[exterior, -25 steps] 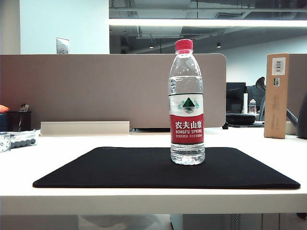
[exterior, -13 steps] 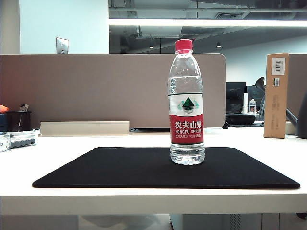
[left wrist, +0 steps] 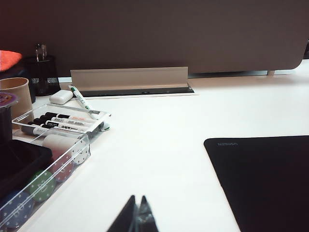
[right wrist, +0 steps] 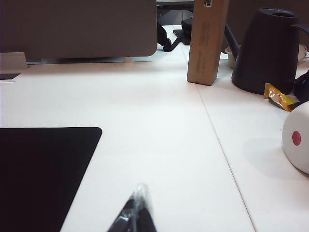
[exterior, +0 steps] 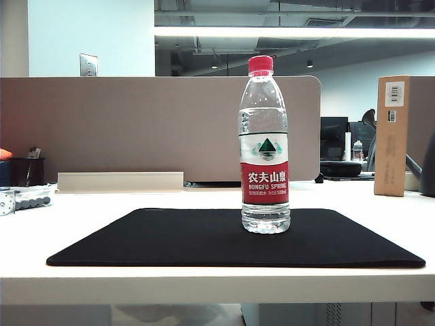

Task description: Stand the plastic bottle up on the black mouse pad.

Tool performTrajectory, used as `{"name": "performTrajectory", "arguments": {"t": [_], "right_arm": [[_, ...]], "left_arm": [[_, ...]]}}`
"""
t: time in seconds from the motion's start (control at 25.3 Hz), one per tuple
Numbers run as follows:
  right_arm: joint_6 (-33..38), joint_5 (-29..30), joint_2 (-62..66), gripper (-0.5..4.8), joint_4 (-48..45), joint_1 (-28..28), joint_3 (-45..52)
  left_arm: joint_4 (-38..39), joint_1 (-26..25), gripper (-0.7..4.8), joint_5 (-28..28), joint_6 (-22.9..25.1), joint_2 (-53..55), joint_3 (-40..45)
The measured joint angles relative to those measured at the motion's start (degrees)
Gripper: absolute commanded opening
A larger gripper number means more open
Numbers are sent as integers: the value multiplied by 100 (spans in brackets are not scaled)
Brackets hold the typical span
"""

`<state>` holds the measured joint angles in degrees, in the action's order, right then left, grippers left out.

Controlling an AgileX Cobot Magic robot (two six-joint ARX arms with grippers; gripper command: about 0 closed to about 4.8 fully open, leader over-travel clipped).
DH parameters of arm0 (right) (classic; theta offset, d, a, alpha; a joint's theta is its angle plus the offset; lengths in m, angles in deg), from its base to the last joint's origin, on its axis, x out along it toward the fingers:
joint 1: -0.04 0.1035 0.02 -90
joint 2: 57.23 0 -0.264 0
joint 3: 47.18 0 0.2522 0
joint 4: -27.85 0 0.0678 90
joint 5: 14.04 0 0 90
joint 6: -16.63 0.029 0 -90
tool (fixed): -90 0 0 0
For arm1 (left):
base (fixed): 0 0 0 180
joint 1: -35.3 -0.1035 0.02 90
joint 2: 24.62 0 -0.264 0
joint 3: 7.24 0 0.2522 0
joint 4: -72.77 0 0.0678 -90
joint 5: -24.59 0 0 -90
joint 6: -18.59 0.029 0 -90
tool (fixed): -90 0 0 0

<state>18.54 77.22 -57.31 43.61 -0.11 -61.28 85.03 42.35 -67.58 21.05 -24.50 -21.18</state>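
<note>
Left gripper (left wrist: pixel 135 216) closed, empty, off the black mouse pad's (exterior: pixel 170 238) left edge; plastic bottle (exterior: pixel 264 146) upright right of pad centre; right gripper (right wrist: pixel 136 209) closed, empty, off the right edge — task looks complete, no further move needed.

Plastic bottle (exterior: pixel 264 146) upright on black mouse pad (exterior: pixel 170 238)

We see a clear ribbed plastic bottle (exterior: pixel 265 146) on the matt black mouse pad (exterior: pixel 204 239), smooth white table (exterior: pixel 102 204) beneath
</note>
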Motion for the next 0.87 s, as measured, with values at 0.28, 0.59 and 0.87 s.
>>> {"name": "performTrajectory", "arguments": {"t": [0.28, 0.59, 0.87], "right_arm": [[0, -2, 0, -1, 0, 0, 0], [0, -2, 0, -1, 0, 0, 0], [0, 0, 0, -1, 0, 0, 0]], "left_arm": [[2, 0, -5, 2, -81, 0, 0], [0, 0, -5, 2, -83, 0, 0], [2, 0, -5, 2, -81, 0, 0]]}}
